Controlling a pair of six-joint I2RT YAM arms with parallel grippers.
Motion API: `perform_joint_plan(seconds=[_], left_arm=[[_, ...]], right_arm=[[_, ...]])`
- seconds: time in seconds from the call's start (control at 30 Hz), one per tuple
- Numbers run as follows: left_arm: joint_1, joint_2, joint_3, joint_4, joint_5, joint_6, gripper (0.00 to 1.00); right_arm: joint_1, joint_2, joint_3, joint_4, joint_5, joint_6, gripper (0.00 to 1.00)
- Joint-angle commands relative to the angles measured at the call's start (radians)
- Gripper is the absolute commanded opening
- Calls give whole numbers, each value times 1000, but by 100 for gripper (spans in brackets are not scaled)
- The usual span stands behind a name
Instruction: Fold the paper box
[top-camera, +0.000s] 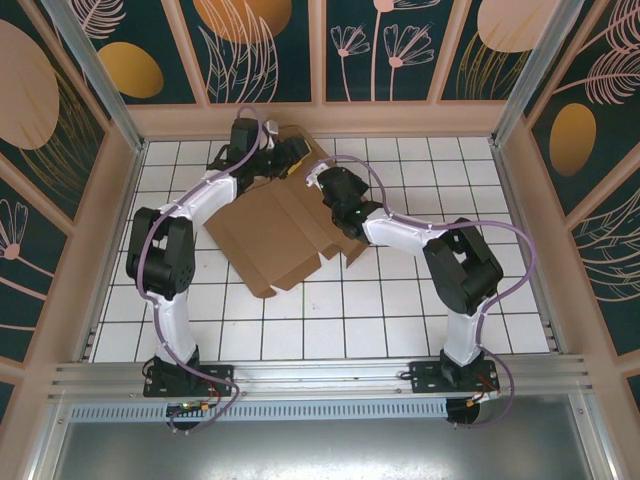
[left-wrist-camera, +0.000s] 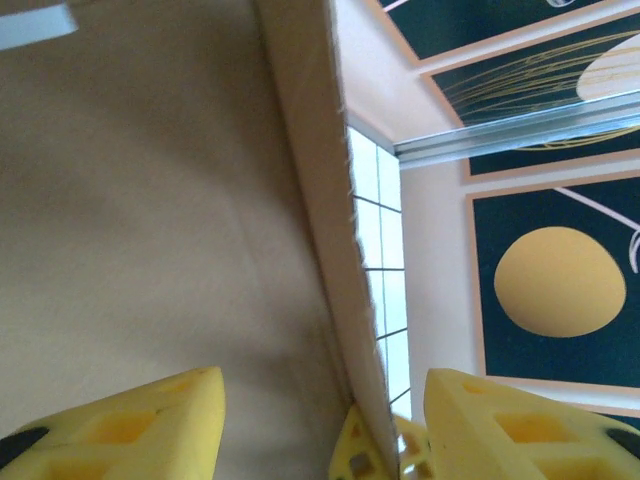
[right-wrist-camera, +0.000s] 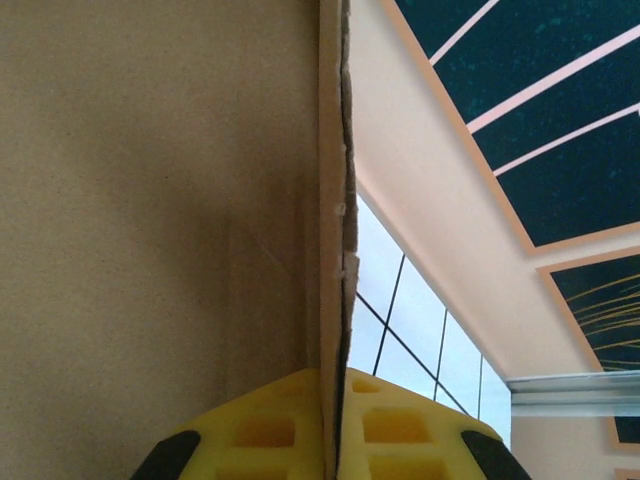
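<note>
Both arms (top-camera: 195, 210) low over paper box (top-camera: 265, 240)

The paper box (top-camera: 265, 240) lies on the bench (top-camera: 400, 300), toward the far side. The left claw (top-camera: 285, 158) straddles its far edge, with the right claw (top-camera: 318, 182) just to the right.

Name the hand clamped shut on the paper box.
The right hand: its yellow fingers pinch the paper box edge, while those of the left hand stand apart.
</note>
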Motion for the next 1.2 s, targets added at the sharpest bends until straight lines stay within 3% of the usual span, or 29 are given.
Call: perform_joint_plan(seconds=[0.0, 0.47, 0.57, 0.67, 0.73, 0.8, 0.83, 0.9, 1.0, 1.1, 1.17], left_arm=[[-2, 27, 58, 31, 32, -13, 55], [-2, 143, 183, -48, 10, 14, 44], [-2, 156, 208, -66, 0, 27, 33], [-2, 161, 217, -83, -17, 43, 13], [-2, 164, 209, -63, -16, 25, 2], [-2, 169, 198, -33, -13, 0, 0], [-2, 169, 186, -14, -11, -14, 0], [0, 162, 147, 42, -13, -43, 0], [2, 149, 83, 150, -4, -105, 0], [4, 143, 43, 243, 2, -152, 0], [4, 141, 15, 307, 4, -178, 0]], right_arm=[[12, -21, 16, 64, 39, -24, 8], [54, -33, -32, 152, 68, -101, 10], [61, -36, -40, 170, 77, -115, 10], [61, -44, -42, 176, 79, -128, 12], [63, -47, -39, 182, 100, -143, 18], [75, -70, -49, 206, 115, -147, 28], [84, -94, -63, 228, 119, -141, 35], [104, -154, -85, 237, 109, -102, 59], [136, -260, -82, 81, -8, 50, 70], [140, -323, -24, -213, -309, 285, 65], [148, -344, -32, -298, -495, 400, 57]])
